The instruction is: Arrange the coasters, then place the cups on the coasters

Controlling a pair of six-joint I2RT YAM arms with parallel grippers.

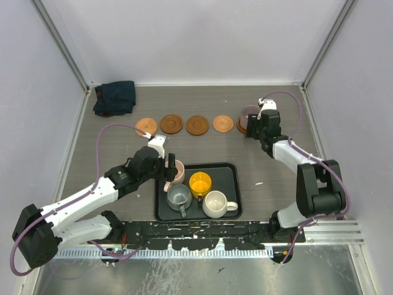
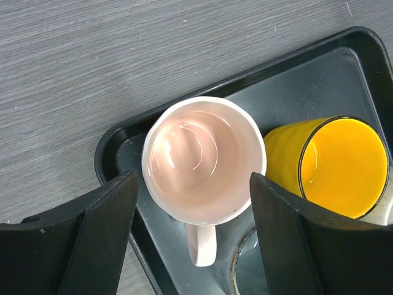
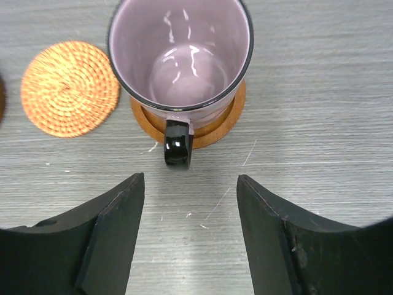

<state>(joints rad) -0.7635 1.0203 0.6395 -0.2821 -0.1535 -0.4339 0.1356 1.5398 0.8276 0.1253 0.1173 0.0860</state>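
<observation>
Surface (image 1: 110, 153) carries the black tray (image 1: 230, 169) at the near edge, centre. Left fingers (image 2: 92, 239) are wide open and hold nothing. They straddle the pink cup (image 2: 202, 160) in the tray's far-left corner. The cup sits between them with its handle pointing back at the wrist, so closing should catch the body, not the handle. Yellow cup (image 2: 344, 166) is just beside the right-hand finger, so it's tight there. Right fingers (image 3: 110, 233) are open and empty. Mauve cup (image 3: 181, 55) stands just ahead of them on the coaster (image 3: 230, 120) nearest the far-right corner. Four bare coasters (image 1: 198, 125) lie in the far-edge row, left arm nearer the leftmost.
</observation>
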